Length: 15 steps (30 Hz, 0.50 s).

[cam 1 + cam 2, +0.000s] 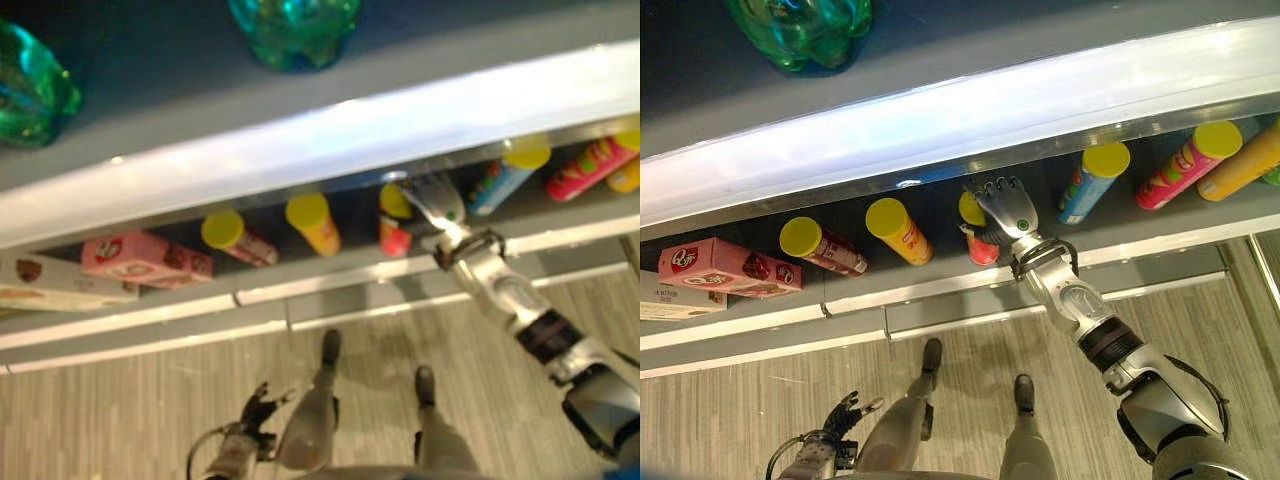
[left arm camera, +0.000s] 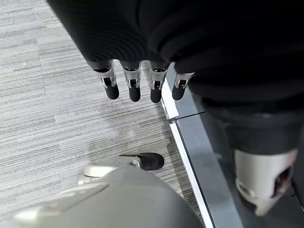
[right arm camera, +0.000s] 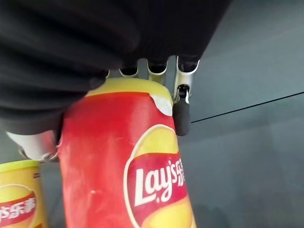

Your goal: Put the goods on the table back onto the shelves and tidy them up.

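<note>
One red crisp can gripped on the lower shelf

Right hand (image 1: 1005, 212) curls fingers and thumb round the red crisp can (image 3: 123, 166) standing on the grey lower shelf (image 1: 940, 275), a yellow can (image 1: 898, 230) at its 9 o'clock and a blue can (image 1: 1092, 180) at 2 o'clock. Left hand (image 2: 142, 80) hangs at 7 o'clock with straight, relaxed fingers over the grey striped floor (image 2: 57, 118). Green bottles (image 1: 295, 30) sit on the upper shelf. The right wrist view shows the can's label.

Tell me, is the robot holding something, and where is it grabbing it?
Yes. The right hand grips the red chip can around its top end, near the yellow lid. The left hand holds nothing.
</note>
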Tool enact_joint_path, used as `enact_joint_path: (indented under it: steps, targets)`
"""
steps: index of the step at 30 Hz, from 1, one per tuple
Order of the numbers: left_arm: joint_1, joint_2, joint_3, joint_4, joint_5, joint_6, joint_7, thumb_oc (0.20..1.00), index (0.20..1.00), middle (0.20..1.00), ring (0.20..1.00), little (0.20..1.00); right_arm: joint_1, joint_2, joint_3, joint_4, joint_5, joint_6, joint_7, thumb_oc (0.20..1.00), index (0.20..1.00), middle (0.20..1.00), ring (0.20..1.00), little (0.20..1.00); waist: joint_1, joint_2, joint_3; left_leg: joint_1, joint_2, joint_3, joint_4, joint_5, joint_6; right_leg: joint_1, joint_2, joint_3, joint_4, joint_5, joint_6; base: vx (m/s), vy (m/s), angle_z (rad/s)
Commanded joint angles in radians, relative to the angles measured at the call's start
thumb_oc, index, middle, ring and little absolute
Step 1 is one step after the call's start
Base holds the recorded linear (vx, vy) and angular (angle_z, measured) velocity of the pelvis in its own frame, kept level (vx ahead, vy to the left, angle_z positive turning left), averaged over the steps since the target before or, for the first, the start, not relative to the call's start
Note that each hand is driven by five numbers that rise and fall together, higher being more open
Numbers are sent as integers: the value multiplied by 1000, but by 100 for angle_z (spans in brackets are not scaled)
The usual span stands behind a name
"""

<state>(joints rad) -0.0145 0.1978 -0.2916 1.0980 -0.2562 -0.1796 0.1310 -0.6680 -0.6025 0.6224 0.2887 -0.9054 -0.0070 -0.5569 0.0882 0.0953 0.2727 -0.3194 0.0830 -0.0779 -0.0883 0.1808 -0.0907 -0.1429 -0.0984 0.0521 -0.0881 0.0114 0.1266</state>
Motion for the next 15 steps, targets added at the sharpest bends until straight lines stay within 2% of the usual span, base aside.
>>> enact_joint_path:
  steps: [1,8,15]
  targets:
    - [-59,2,-73,34,20,-26,30,1000,1000,1000,1000,1000,-92,-18,6,-40,-36,-2,-78,200,200,200,200,200,17,8,-34,-39,-22,-17,1,-63,8,-73,-19,76,1,33,1,0,0,0]
    - [-65,13,-92,-2,30,-43,49,1000,1000,1000,1000,1000,-137,-24,46,23,-51,17,-111,200,200,200,200,200,26,34,-28,-63,-32,-16,1,-58,8,-104,-22,81,1,41,3,-15,-1,-1]
    - [-68,22,-94,-25,41,-47,67,1000,1000,1000,1000,1000,-137,-29,36,39,-57,38,-134,200,200,200,200,200,27,48,-26,-74,-36,-13,1,-58,8,-115,-23,82,1,41,4,0,0,0]
